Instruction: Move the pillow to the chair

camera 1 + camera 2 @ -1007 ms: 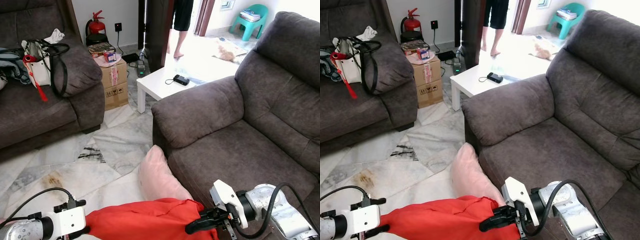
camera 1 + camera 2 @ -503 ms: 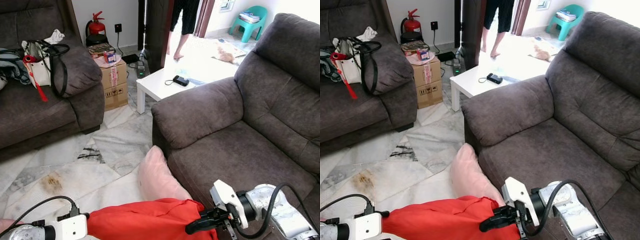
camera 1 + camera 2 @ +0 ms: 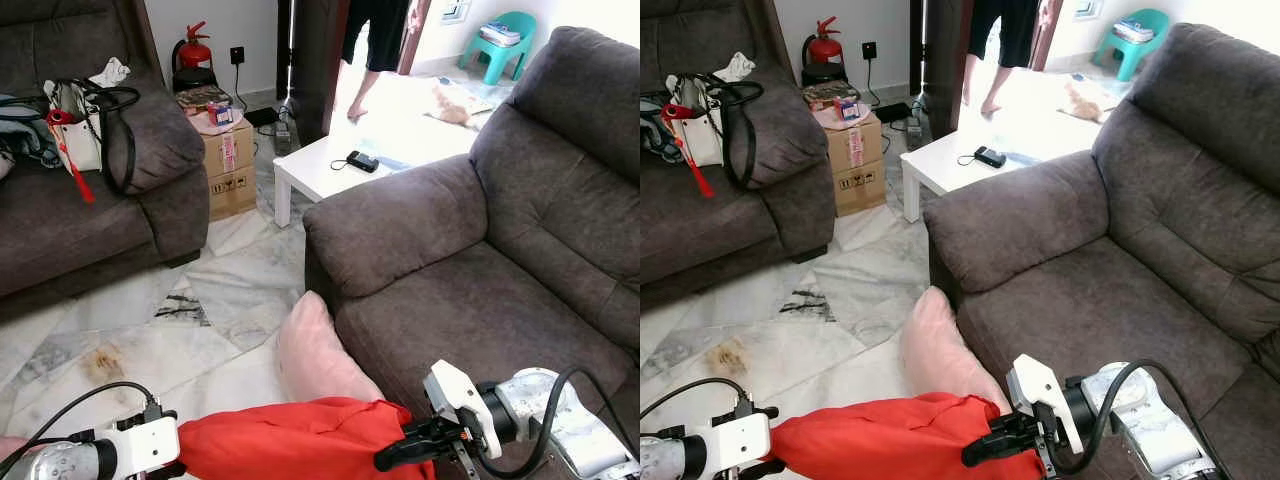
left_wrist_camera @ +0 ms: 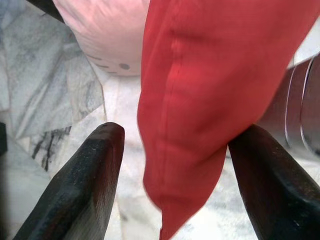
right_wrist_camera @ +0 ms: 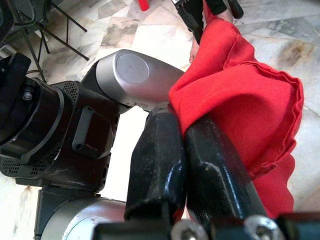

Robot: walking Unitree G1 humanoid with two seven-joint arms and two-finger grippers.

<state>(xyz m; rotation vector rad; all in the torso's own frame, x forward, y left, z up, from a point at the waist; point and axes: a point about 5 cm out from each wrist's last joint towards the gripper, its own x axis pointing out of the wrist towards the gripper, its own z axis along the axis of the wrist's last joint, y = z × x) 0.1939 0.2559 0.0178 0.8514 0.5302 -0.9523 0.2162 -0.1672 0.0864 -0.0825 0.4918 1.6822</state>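
- While the red pillow (image 3: 290, 438) is hanging low between the two arms at about 6 o'clock in the head views, the task is looking only part done: it is off the floor but not yet on the dark grey chair (image 3: 480, 270), whose seat is lying up and to the right at about 2 o'clock.
- At 7 o'clock the left gripper (image 4: 175, 175) is sitting at the pillow's left end, its fingers (image 4: 90, 170) standing apart with a red corner hanging between them, so it is bracketing the cloth rather than pinching it.
- At 5 o'clock the right gripper (image 5: 182, 165) is pressing its fingers together on a fold of the red fabric.
- What is remaining, by my judgement, is lifting the pillow over the seat edge and letting go.
- A pale pink cushion (image 3: 315, 350) is leaning against the chair front, its lower part hiding behind the red one.
- Both arms and the pillow's lower edge are running off the bottom of the head views.
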